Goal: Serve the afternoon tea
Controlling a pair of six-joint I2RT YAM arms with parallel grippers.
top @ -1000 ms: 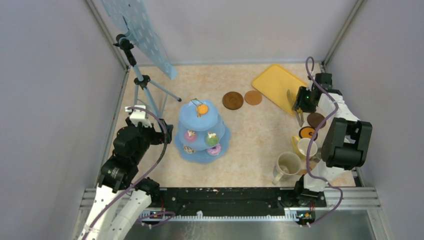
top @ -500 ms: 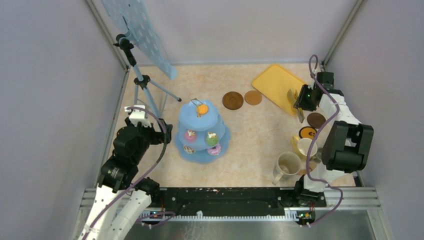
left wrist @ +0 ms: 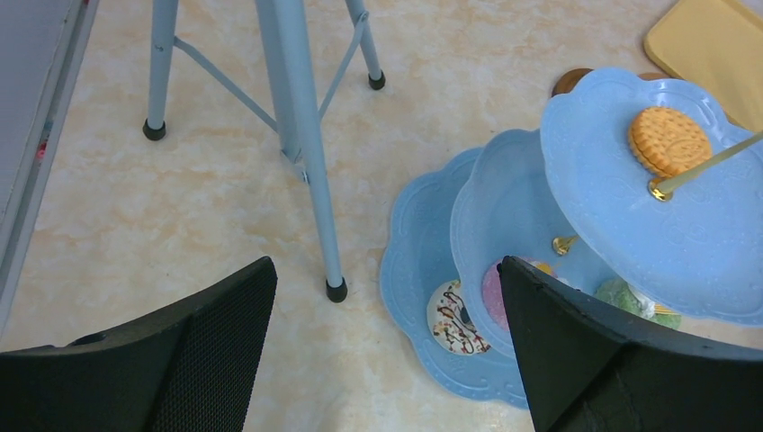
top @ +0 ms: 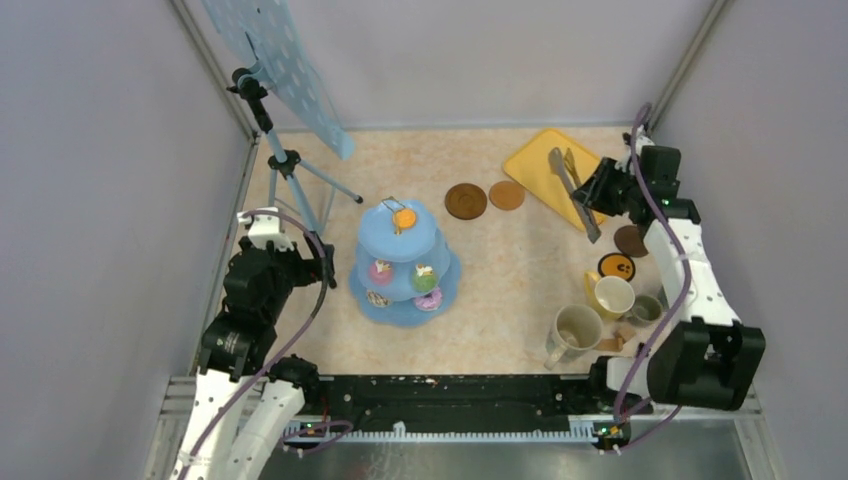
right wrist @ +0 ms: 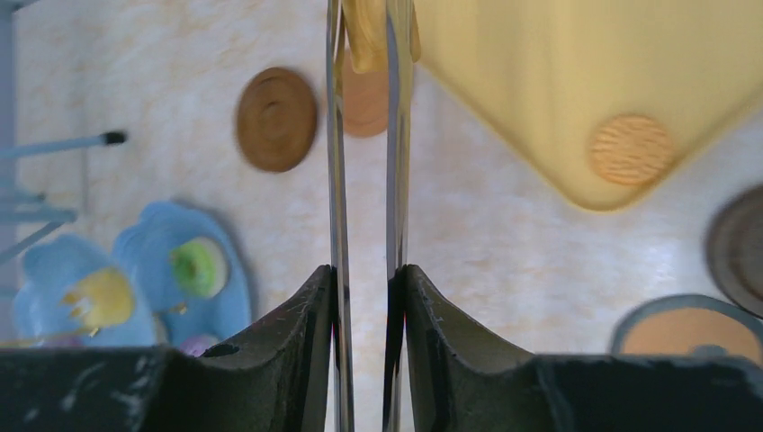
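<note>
The counter [top: 500, 270] carries everything, and the blue tiered stand [top: 405, 262] near its middle is the reference for all places. Behind and to the left of the stand rises a tripod [top: 285, 165] bearing a dotted blue board [top: 270, 45].

Behind and well right of the stand lies the flat yellow tray [top: 540, 160], with an orange biscuit [right wrist: 630, 148] on it (plain only in the right wrist view).

The left end effector [left wrist: 387, 297] hovers just left of the stand, fingers spread with nothing between them. The right end effector [right wrist: 364, 279] is well right of the stand, at the tray's right edge. It pinches the metal tongs [top: 572, 190] by their two arms. A blurred tan shape between the tongs' tips is too unclear to name.

Right of the stand and nearer the arm bases cluster the big beige mug [top: 577, 328], the yellow mug [top: 612, 296] and the small grey mug [top: 645, 308].

Between stand and tray lie a dark brown coaster [top: 465, 200] and a lighter coaster [top: 506, 195]. A third coaster [top: 631, 240] lies just behind the mugs.

On the stand, a top-tier biscuit [left wrist: 668, 141] sits beside the handle. The middle tier holds a pink cupcake [top: 381, 270] and a green cupcake [top: 425, 278], and the bottom tier a drizzled donut [left wrist: 453, 317].
</note>
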